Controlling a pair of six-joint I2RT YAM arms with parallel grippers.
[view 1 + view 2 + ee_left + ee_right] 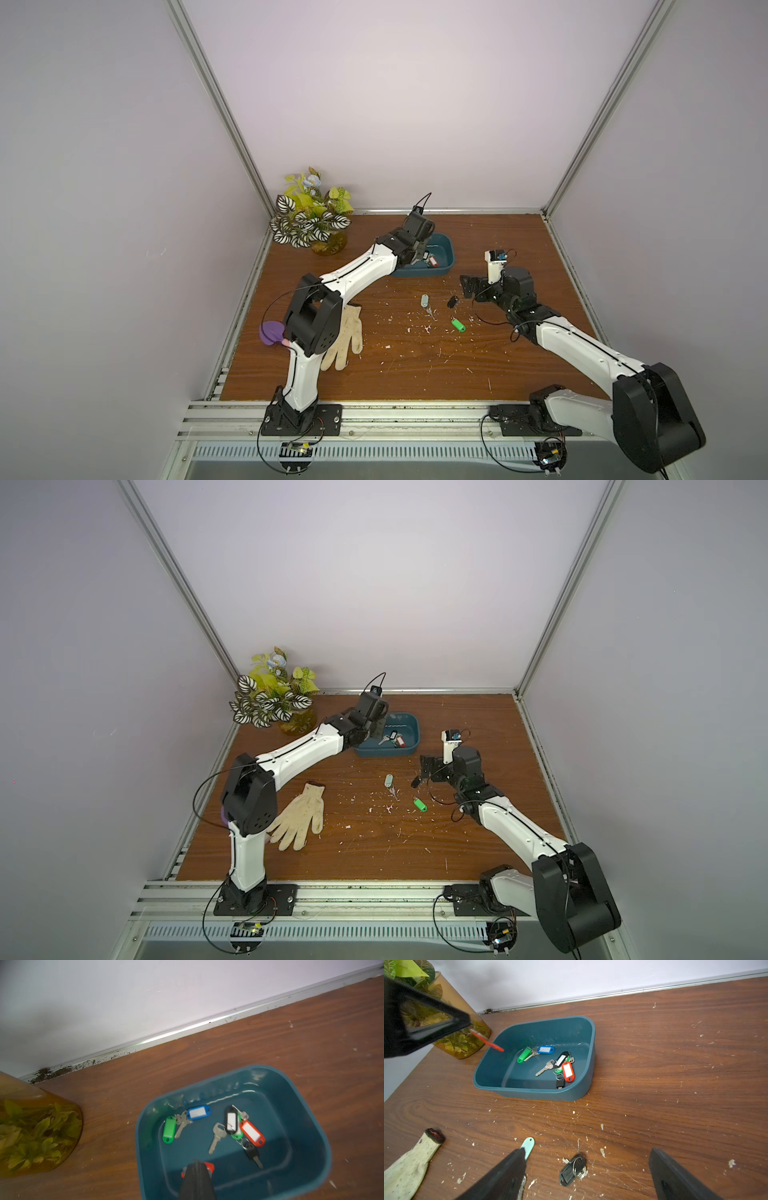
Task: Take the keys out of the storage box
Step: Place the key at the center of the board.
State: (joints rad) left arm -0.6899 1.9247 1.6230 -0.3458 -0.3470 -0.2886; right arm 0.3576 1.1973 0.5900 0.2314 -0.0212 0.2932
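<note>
The storage box (533, 1093), a dark teal rounded plastic tub, stands on the brown wooden table (675, 1064). Above it the left pincer (197, 1165) is clamped on a red-tagged key (486, 1043). The right pincer (587, 1152) gapes wide, empty, over the table. Small silver keys (217, 1136) with coloured plastic tags lie inside the box; three loose keys (453, 302) lie outside.

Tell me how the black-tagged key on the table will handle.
The black-tagged key looks small and flat: probably light, but awkward to pinch off the table. Tag and key hang on a ring, so whichever part isn't gripped likely dangles.
</note>
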